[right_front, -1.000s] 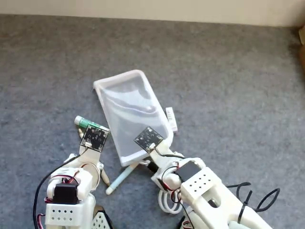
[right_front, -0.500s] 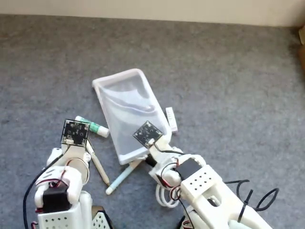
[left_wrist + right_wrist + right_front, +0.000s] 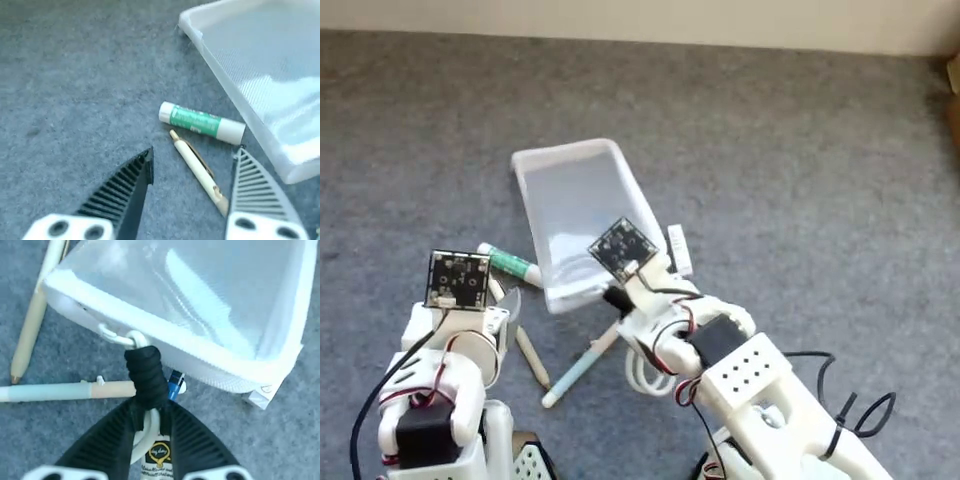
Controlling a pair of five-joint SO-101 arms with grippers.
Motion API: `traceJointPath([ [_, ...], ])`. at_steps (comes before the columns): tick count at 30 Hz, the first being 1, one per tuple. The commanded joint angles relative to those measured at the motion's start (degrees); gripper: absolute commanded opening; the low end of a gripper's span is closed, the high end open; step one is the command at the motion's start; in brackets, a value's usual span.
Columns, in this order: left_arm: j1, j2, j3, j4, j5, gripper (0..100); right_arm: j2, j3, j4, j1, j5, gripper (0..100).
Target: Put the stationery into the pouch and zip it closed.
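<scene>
One pouch [image 3: 570, 195] lies near the middle of the grey, felt-like table [image 3: 800, 150]. It is a flat rectangle of translucent white mesh with rounded far corners and a thicker white band along its edges.

Five pieces of stationery lie outside it. A glue stick [image 3: 202, 122], a short cylinder with a green label and white ends, sits just beside the pouch's left long edge. A slim cream pen [image 3: 197, 170] lies near it, at an angle. A longer pen [image 3: 578, 368], half pale blue and half cream, lies in front of the pouch's near edge. A small white block [image 3: 679, 250] sits against the pouch's right long edge.

Two arms of white plastic reach in from the near side.

The left gripper [image 3: 194, 151] hovers over the cream pen and glue stick. Its jaws are spread wide, one black and one white, both ribbed and tapering to points, and they hold nothing.

The right gripper [image 3: 152, 407] is at the pouch's near edge. Its black jaws are pinched narrow on one knotted black cord [image 3: 146, 375]. The cord is tied to a small white ring [image 3: 117, 336] on the pouch's zip band.
</scene>
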Motion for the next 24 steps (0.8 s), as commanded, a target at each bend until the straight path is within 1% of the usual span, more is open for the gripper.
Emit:
traceJointPath([
  [1, -0.66, 0.66, -5.93, -0.09, 1.05, 25, -0.57, -6.99, 0.31, 0.75, -2.73, 0.5],
  [3, 0.04, 0.66, -7.16, -0.09, 1.05, 25, -0.57, -8.48, 0.31, 0.66, -3.43, 0.5],
  [11, 8.66, 0.66, -7.52, 0.26, 1.14, 25, -0.57, -9.45, 0.31, 0.4, -4.84, 0.5],
  [17, 11.3, 0.75, -5.05, -0.62, 1.14, 25, -0.57, -9.36, 0.31, 0.31, -4.84, 0.5],
  [24, 10.77, 0.75, 4.7, -10.64, 1.14, 25, -0.57, -9.36, 0.31, 0.31, -4.84, 0.5],
])
